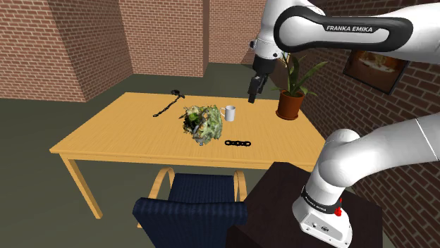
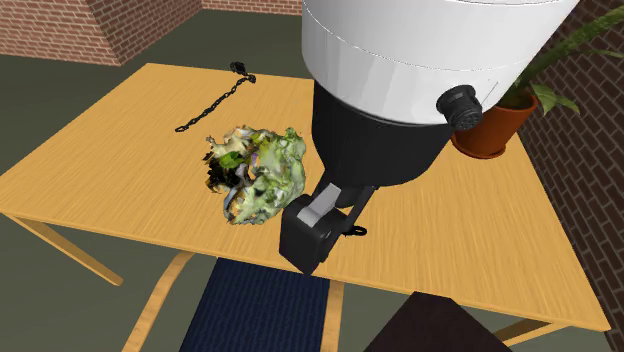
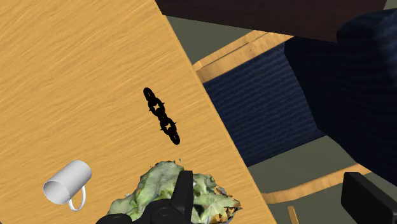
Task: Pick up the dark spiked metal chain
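One table [image 1: 120, 130], seven loose counts below.

Chains: two. The spiked chain [image 1: 237, 143] is the short black one, a few links with little barbs, flat on the wood near the table edge on the chair side. In the shoulder view it is just right of the green lump; in the wrist view [image 3: 161, 116] it lies between the mug and the table edge. The other is a long thin chain [image 1: 168, 104], well apart on the far side of the lump, with a hook-like end.

Green lump [image 2: 255, 175]: one, crumpled and mottled, mid-table.
White mug [image 1: 228, 113]: one. It looks upright from the shoulder camera, just beside the lump.
Potted plant [image 1: 290, 98]: one, in a brown pot at the table corner.
Blue chair [image 1: 190, 208]: one, wood arms, pushed up to the near edge.
Framed picture [image 1: 377, 67]: one, on the brick wall.

My gripper [image 1: 254, 90] hangs in the air between mug and plant, well apart from the spiked chain. My fingers [image 3: 183, 191] stand apart, released, nothing between them.
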